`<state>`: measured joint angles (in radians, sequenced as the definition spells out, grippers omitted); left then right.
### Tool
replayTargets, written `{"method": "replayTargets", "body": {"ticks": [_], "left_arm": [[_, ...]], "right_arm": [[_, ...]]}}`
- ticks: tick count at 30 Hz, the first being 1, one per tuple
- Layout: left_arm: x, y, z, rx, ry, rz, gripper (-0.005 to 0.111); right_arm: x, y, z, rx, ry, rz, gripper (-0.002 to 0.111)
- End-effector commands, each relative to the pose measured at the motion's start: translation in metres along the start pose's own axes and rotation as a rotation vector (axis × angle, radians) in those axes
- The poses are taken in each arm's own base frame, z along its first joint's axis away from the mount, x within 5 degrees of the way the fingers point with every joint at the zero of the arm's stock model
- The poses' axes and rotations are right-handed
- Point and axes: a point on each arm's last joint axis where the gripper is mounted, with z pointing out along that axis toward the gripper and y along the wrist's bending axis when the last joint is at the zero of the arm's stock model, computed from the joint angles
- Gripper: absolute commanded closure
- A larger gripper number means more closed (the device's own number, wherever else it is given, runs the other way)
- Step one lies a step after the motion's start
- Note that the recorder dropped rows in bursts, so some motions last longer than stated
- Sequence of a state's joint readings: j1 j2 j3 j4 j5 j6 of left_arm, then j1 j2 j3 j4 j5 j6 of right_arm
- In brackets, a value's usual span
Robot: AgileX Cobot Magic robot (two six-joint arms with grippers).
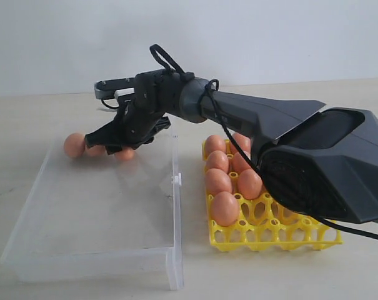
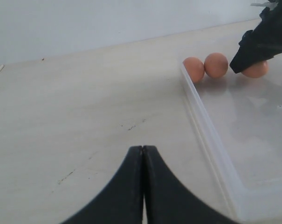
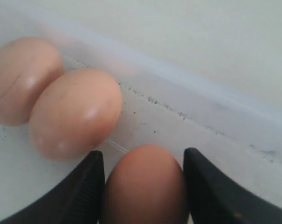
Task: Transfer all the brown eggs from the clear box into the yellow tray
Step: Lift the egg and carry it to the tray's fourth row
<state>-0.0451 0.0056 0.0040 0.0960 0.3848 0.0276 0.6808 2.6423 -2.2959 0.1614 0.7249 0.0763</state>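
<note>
Three brown eggs lie along the far wall of the clear box (image 1: pixel 89 257): one (image 1: pixel 74 145) at the corner, one (image 1: pixel 95 150) beside it, and a third (image 1: pixel 125 154). My right gripper (image 1: pixel 122 147) reaches across the middle and is down over that third egg (image 3: pixel 145 186). Its two fingers press that egg's sides (image 3: pixel 144 163), and the egg still rests on the box floor. The other two eggs (image 3: pixel 75 112) (image 3: pixel 19 79) touch each other just beside it. The yellow tray (image 1: pixel 276 236) holds several eggs (image 1: pixel 225 208). My left gripper (image 2: pixel 143 150) is shut on nothing, over bare table outside the box.
The box's near side wall (image 2: pixel 207 127) runs close beside the left gripper. A small clip (image 1: pixel 175 179) sticks out of the box wall facing the tray. The right arm's body (image 1: pixel 313 156) hangs over the tray's back right cells.
</note>
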Motion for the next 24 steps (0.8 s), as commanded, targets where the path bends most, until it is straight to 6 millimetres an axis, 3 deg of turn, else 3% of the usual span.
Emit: {"method": "replayTargets", "body": {"ticks": [1, 8, 13, 19, 24], "left_arm": [[-0.002, 0.000, -0.001, 0.004, -0.016, -0.004, 0.107], [-0.002, 0.000, -0.001, 0.004, -0.016, -0.004, 0.107], [-0.002, 0.000, -0.001, 0.004, -0.016, -0.004, 0.107], [-0.002, 0.000, -0.001, 0.004, -0.016, -0.004, 0.107], [-0.002, 0.000, -0.001, 0.004, -0.016, -0.004, 0.107]], "right_arm": [[-0.010, 0.013, -0.021, 0.002, -0.021, -0.068, 0.108], [-0.036, 0.040, -0.072, 0.000, -0.144, -0.145, 0.108], [-0.038, 0.056, -0.106, 0.016, -0.206, -0.211, 0.108], [-0.003, 0.053, -0.134, 0.006, -0.301, -0.227, 0.108], [0.036, 0.044, -0.179, -0.014, -0.419, -0.229, 0.108]]}}
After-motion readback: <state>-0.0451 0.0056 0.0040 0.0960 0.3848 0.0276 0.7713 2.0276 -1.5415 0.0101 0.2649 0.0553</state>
